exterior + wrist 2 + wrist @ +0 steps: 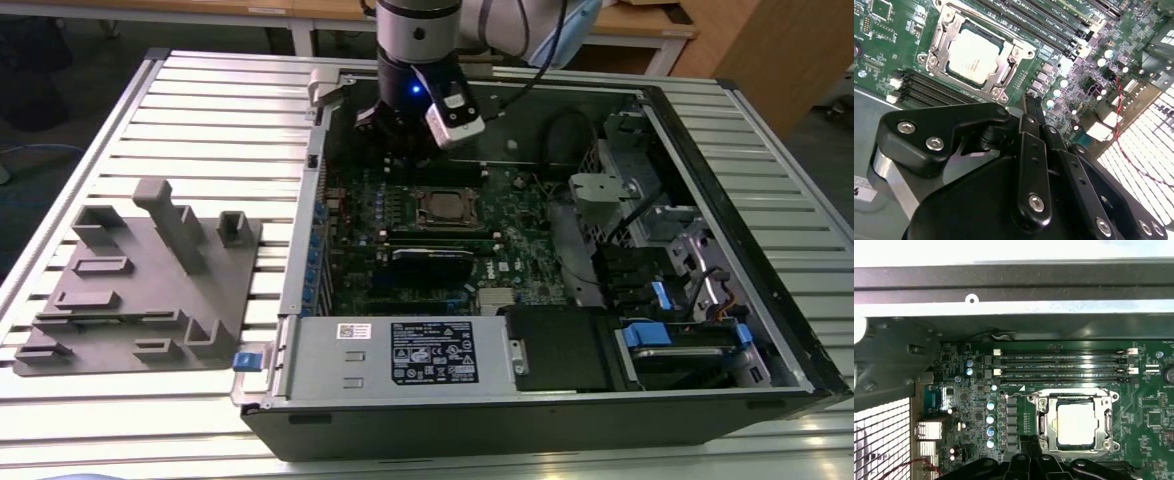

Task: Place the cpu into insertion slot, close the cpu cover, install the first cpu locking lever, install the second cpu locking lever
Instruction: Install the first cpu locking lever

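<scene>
The cpu (1076,422) lies flat in the insertion slot (447,207) on the green board, its dull silver face (974,55) up. The cpu cover (1043,421), a silvery frame, lies down around it and leaves the chip's face showing through its cut-out. A thin wire lever (1021,396) runs along one side of the socket. My gripper (1032,100) hangs above the board a short way off the socket, at the case's far side (383,138) in the exterior view. Its black fingers (1029,462) are shut together, holding nothing and not touching the socket.
The open computer case (747,250) lies on a slatted metal table. Black memory slots (1059,362) run beside the socket. A grey box with a black label (400,352) sits at the case's near edge. Drive bays with blue tabs (661,330) are at the exterior view's right, a grey fixture plate (134,290) at its left.
</scene>
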`<move>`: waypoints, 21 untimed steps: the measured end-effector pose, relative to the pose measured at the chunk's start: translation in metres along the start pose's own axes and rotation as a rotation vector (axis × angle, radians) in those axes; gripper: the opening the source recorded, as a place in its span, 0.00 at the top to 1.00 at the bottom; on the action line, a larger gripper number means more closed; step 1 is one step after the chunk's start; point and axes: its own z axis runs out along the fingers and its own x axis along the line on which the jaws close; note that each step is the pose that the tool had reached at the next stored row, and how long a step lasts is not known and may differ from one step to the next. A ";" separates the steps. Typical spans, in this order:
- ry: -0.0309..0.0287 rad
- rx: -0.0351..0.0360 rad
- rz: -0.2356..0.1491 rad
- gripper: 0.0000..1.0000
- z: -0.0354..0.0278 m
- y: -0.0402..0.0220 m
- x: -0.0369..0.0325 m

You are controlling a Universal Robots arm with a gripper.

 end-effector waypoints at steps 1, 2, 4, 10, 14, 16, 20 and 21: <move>0.0000 -0.0001 0.000 0.89 0.0000 0.0000 0.0000; -0.0001 -0.0002 0.000 0.89 0.0000 0.0000 0.0000; -0.0003 0.0000 0.000 0.89 -0.0001 -0.0001 0.0020; -0.0043 -0.0001 0.000 0.89 -0.0001 -0.0005 0.0161; -0.0054 -0.0002 0.000 0.89 0.0002 -0.0007 0.0222; -0.0055 -0.0022 0.000 0.89 0.0001 -0.0008 0.0241; -0.0049 -0.0665 0.001 0.89 0.0002 -0.0009 0.0267; -0.0046 -0.0817 0.002 0.89 0.0002 -0.0010 0.0272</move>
